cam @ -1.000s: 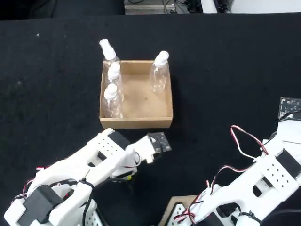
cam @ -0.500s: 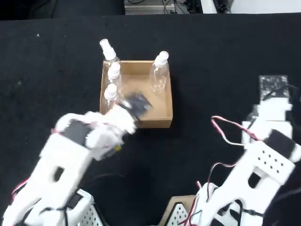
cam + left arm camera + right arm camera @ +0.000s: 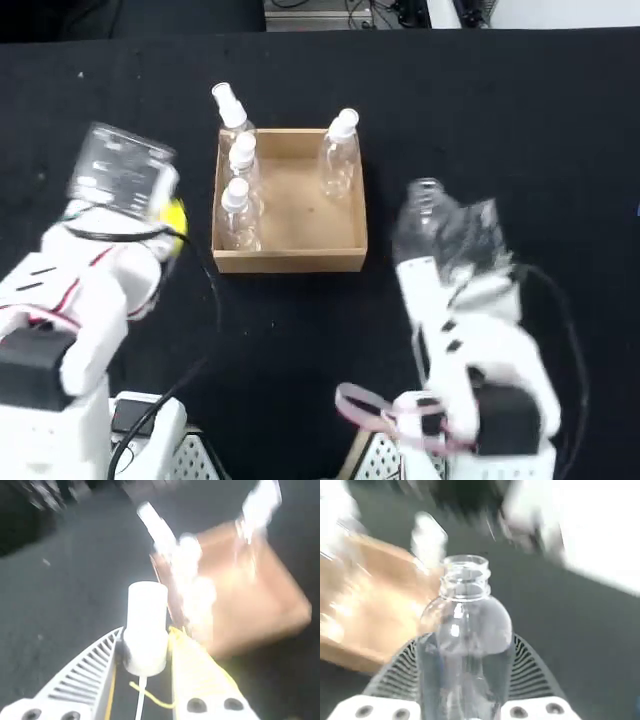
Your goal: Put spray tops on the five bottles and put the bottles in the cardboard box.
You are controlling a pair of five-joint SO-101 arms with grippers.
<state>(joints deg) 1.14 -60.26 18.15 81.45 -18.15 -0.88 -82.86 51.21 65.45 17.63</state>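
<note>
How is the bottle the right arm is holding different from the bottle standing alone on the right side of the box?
The held bottle has a bare, open neck; the boxed bottle wears a white spray top. The held bottle sits in the right gripper outside the cardboard box; the boxed bottle stands inside it. Both are clear plastic.

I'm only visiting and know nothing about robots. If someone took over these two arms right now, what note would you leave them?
Left hand: shut on a white plastic spray top, to the left of the brown cardboard box.
Right hand: shut on a clear plastic bottle with an open neck, to the right of the box.
Done: three capped bottles stand in the box. A fourth capped bottle is at the box's back left corner; I cannot tell if it is inside or just behind.
Left: fit the spray top on the open bottle, box it, and check the corner one.
</note>
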